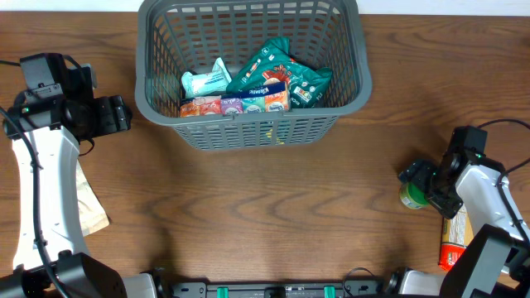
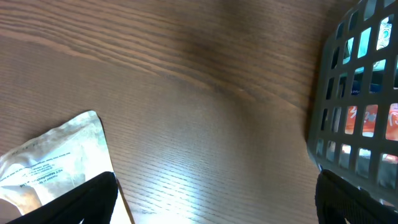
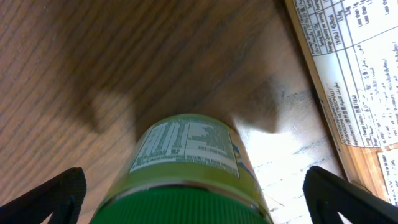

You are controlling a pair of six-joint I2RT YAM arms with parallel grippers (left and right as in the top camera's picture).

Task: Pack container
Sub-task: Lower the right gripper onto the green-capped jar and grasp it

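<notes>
I read left gripper [image 2: 219, 200] jaws released, left of the container [image 1: 248, 131], over a pale pouch [image 2: 53, 158] | right gripper [image 1: 424, 187] jaws released, straddling green-lidded jar [image 3: 186, 149]

Matt plastic container [image 1: 248, 128] on wood-grain table [image 1: 265, 215]

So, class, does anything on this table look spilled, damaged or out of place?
Nothing stands out. The container sits square with its packets inside, the green-lidded jar shows no leak inside the open right gripper, and the pale pouch lies flat.
</notes>
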